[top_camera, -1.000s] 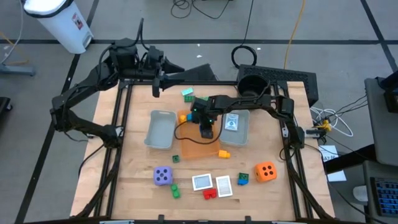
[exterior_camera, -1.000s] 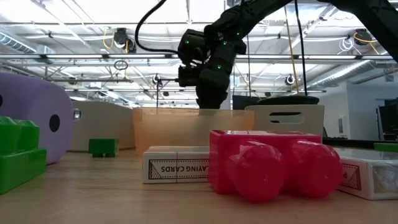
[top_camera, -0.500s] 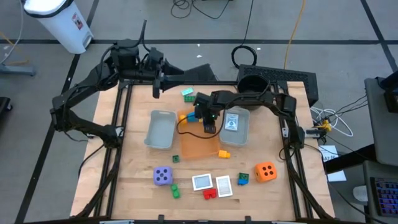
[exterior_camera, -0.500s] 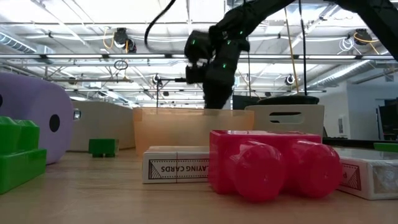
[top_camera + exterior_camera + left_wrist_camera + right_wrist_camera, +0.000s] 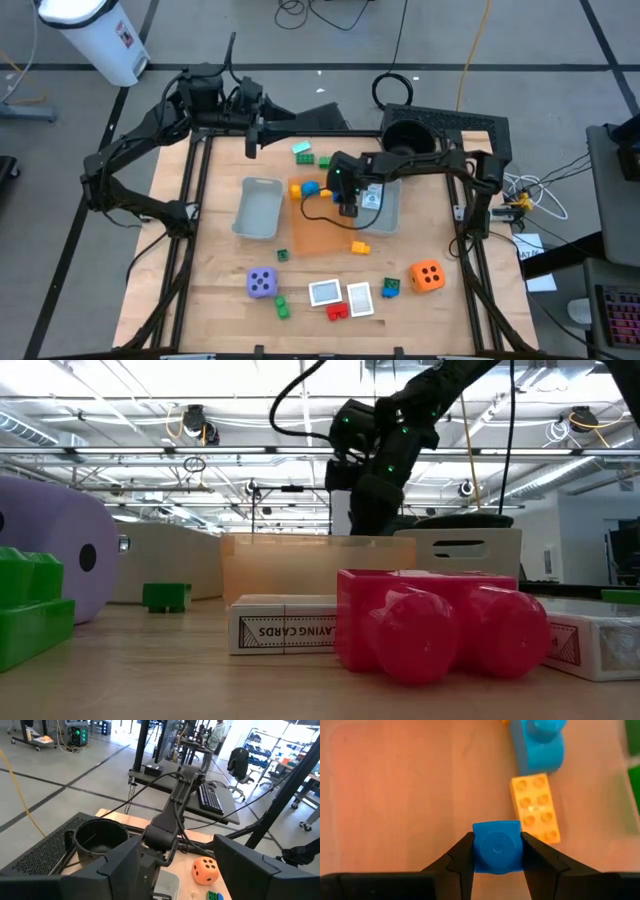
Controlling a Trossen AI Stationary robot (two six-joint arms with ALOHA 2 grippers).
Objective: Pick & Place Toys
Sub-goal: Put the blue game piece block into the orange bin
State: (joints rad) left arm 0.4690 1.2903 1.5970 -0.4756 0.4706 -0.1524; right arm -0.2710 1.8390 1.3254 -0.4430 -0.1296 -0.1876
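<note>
My right gripper (image 5: 349,208) hangs over the right edge of the orange tray (image 5: 318,240), beside the grey tray (image 5: 385,212), and is shut on a small blue brick (image 5: 496,851). Below it in the right wrist view, a yellow brick (image 5: 535,807) and a bigger blue brick (image 5: 539,746) lie on the orange tray's floor. In the low view the tray wall (image 5: 300,565) hides the fingertips. My left gripper (image 5: 250,138) waits open at the table's far left, raised, with nothing between its fingers. My right gripper pinches the small blue brick by two opposite sides (image 5: 476,851) between its two fingers (image 5: 462,857). The fingers slant down from the table's right. The brick is lifted clear above the orange tray's floor, its round stud facing the wrist camera.
A second grey tray (image 5: 258,207) stands left of the orange one. Green bricks (image 5: 303,152) lie at the far side and a black bucket (image 5: 405,135) at the far right. Near the front edge lie a purple die (image 5: 262,283), an orange die (image 5: 427,275), cards (image 5: 325,292) and a red brick (image 5: 430,625).
My right gripper has gone toward the table's right edge, across the orange tray toward the right grey tray, and has tipped a little more level. My left arm has kept still.
</note>
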